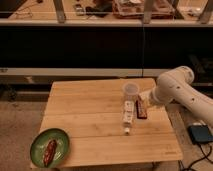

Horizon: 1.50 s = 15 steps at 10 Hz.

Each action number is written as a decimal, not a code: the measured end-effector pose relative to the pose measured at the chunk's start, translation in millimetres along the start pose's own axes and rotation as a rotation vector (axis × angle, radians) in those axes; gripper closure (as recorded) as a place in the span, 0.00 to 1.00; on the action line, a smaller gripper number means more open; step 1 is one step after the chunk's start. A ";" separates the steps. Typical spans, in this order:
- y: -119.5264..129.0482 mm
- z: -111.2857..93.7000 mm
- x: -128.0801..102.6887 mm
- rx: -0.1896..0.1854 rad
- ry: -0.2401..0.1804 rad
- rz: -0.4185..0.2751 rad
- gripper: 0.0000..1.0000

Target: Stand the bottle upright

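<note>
I see a light slatted wooden desk (90, 120) with a white, rounded robot arm (182, 90) reaching in from the right. A round green plate (64, 145) carrying a reddish-brown piece of food (50, 151) sits at the near left corner. A translucent plastic cup (130, 93) stands upright near the far right. In front of it the small whitish bottle (128, 115) lies on its side, white cap toward the near edge, just beside a dark reddish-brown flat bar (141, 110). My hand (146, 96) hovers right of the cup, half open, holding nothing.
</note>
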 end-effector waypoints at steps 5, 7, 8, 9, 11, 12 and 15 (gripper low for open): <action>-25.9 10.8 -26.8 0.006 -0.083 0.092 0.51; -41.0 19.8 -43.5 -0.022 -0.149 0.090 0.51; -46.2 21.3 -52.4 -0.029 -0.178 0.086 0.51; -55.1 21.9 -61.7 -0.024 -0.207 0.085 0.51; -77.1 23.3 -71.4 0.008 -0.242 0.098 0.51; -89.3 24.3 -74.6 0.037 -0.259 0.100 0.51; -91.9 24.4 -76.0 0.047 -0.263 0.103 0.51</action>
